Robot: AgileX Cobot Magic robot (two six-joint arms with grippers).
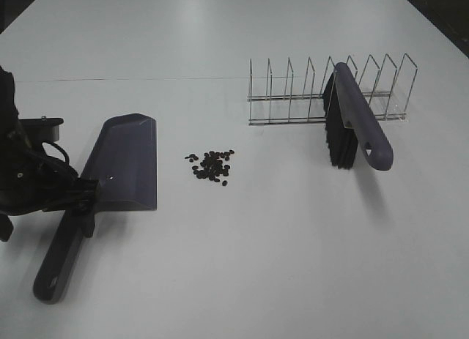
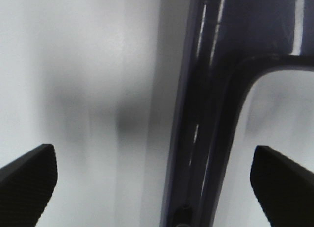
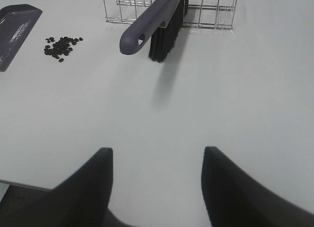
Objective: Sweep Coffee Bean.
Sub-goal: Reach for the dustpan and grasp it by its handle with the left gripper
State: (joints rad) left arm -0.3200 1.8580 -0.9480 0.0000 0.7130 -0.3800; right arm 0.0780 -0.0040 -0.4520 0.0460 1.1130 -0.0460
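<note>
The coffee beans (image 1: pixel 212 165) lie in a loose cluster on the white table, just right of the dark purple dustpan (image 1: pixel 124 159); they also show in the right wrist view (image 3: pixel 61 44). My left gripper (image 1: pixel 84 196) is open and straddles the dustpan's handle (image 2: pixel 216 89), with its fingers (image 2: pixel 29 180) wide apart on either side and not touching it. The purple brush (image 1: pixel 359 123) with black bristles leans in the wire rack (image 1: pixel 293 97). My right gripper (image 3: pixel 157 188) is open and empty, well short of the brush (image 3: pixel 152 21), and is out of the exterior high view.
The wire rack (image 3: pixel 216 11) stands at the back right with the brush in one of its slots. The dustpan's edge (image 3: pixel 17 26) shows in the right wrist view. The table's near edge (image 3: pixel 29 184) lies below my right gripper.
</note>
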